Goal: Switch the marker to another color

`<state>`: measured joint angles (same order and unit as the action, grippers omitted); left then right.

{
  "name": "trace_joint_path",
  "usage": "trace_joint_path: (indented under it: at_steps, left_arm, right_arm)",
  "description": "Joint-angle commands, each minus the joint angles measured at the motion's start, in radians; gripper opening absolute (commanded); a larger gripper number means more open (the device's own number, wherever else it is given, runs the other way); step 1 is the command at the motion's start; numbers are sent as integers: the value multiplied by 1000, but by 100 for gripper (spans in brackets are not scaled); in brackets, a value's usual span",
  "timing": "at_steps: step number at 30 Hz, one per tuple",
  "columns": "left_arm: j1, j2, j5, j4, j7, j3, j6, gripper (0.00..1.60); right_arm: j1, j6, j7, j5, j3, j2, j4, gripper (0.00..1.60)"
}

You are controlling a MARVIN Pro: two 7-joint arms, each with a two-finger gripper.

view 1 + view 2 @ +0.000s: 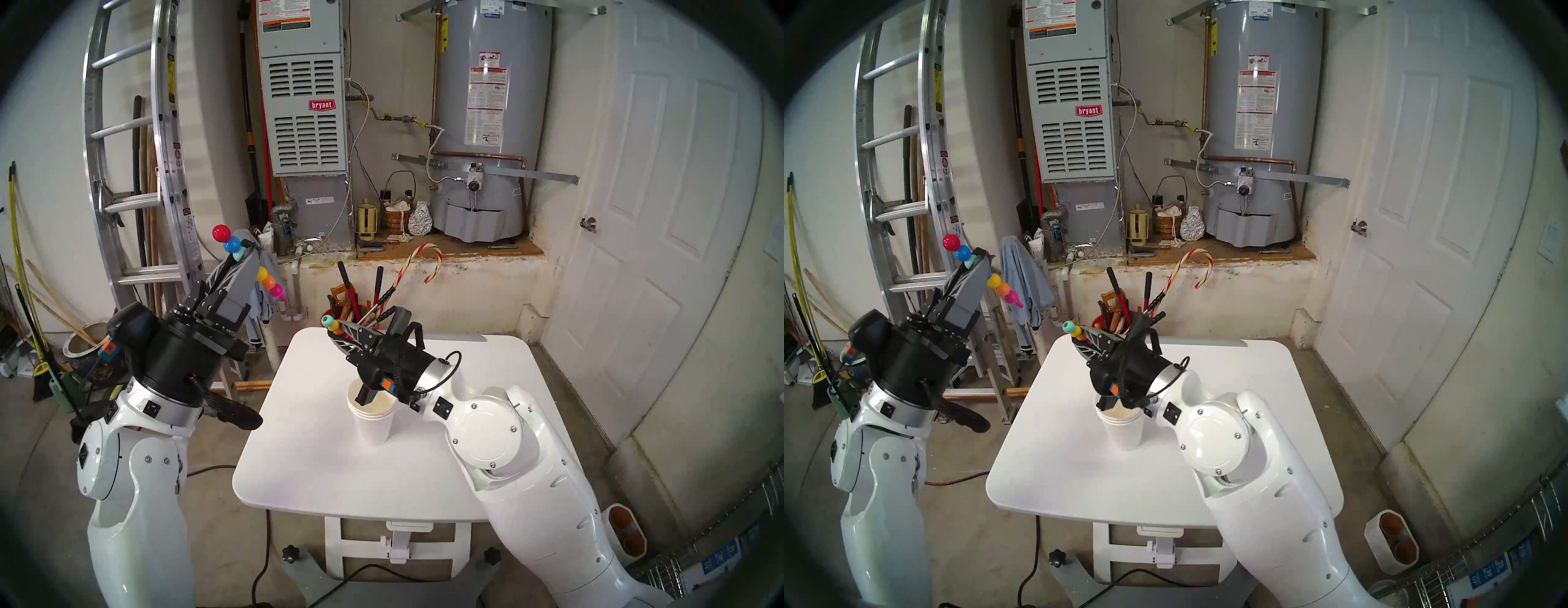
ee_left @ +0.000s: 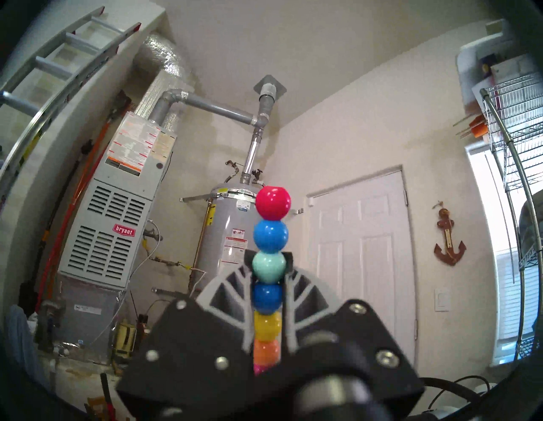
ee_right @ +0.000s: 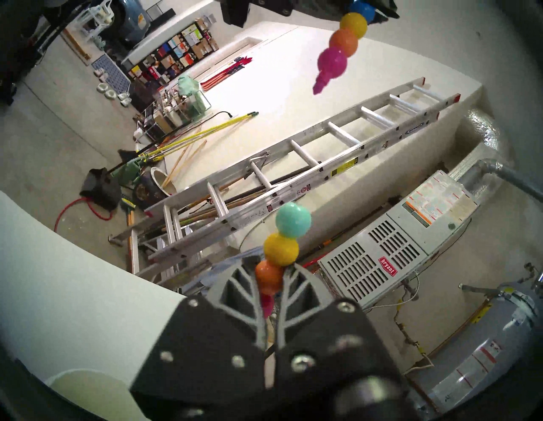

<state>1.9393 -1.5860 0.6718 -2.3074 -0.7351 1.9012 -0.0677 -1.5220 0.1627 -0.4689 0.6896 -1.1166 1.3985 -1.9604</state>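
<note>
The marker is in two pieces. My left gripper (image 1: 244,257) (image 2: 269,264), raised left of the table, is shut on the long piece (image 1: 231,244) (image 2: 271,205). Its red, blue and teal beads stick out above the fingers. Yellow, orange and pink beads with a pointed pink tip (image 3: 338,58) hang below. My right gripper (image 1: 339,330) (image 3: 276,269), over the table's far side, is shut on a short piece (image 1: 329,322) (image 3: 289,232) of teal, yellow, orange and pink beads. A clear gap separates the two pieces. A stack of white paper cups (image 1: 373,420) stands under my right wrist.
The white table (image 1: 466,424) bears only the cups. Behind its far edge stands a bucket of tools (image 1: 352,305) with a red-and-white candy cane (image 1: 424,254). A ladder (image 1: 127,170) leans at the left. A furnace (image 1: 303,110) and water heater (image 1: 488,119) stand at the back wall.
</note>
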Motion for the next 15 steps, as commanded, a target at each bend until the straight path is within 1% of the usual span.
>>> trace_joint_path:
  at_steps: [1,10,15]
  left_arm:
    - [5,-7,-6,1,-27,-29,30,0]
    - [10,-12,-41,23,-41,-70,51,0]
    - [5,-12,-60,39,-43,-81,55,0]
  right_arm:
    - [-4,-4,14,-12,4,22,-34,0]
    - [-8,-10,7,-32,-4,13,-38,0]
    - [-9,-21,-2,-35,-5,9,-49,0]
